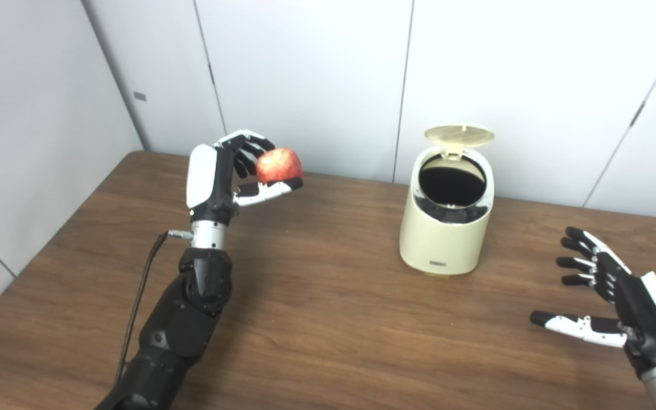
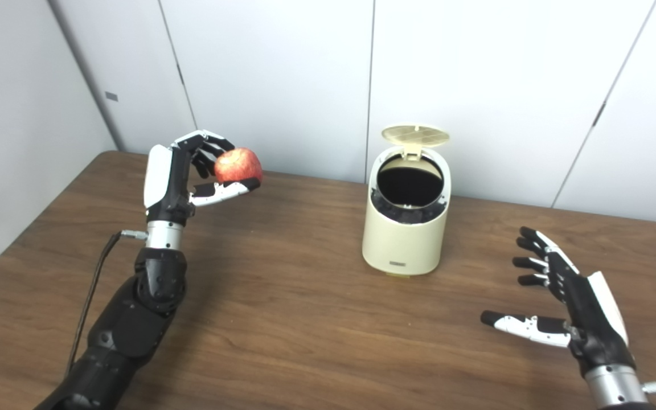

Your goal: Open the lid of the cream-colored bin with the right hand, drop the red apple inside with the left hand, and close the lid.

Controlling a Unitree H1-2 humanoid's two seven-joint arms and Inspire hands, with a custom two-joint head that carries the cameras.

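The left hand (image 1: 231, 173) is raised above the wooden table (image 1: 316, 319) with its fingers and thumb closed around the red apple (image 1: 279, 165), which sits between the curled fingertips above and the thumb below, clear of the tabletop. The apple is well to the left of the cream-colored bin (image 1: 446, 228) and roughly level with the bin's top. The bin stands upright on the table near the back wall, and its round lid (image 1: 459, 135) is swung up on the rear hinge, leaving the dark opening uncovered and facing the cameras. The right hand (image 1: 613, 296) is low over the table to the right of the bin, well apart from it, with fingers spread and thumb stretched toward the left, holding nothing. A black cable (image 1: 137, 296) runs along the left forearm.
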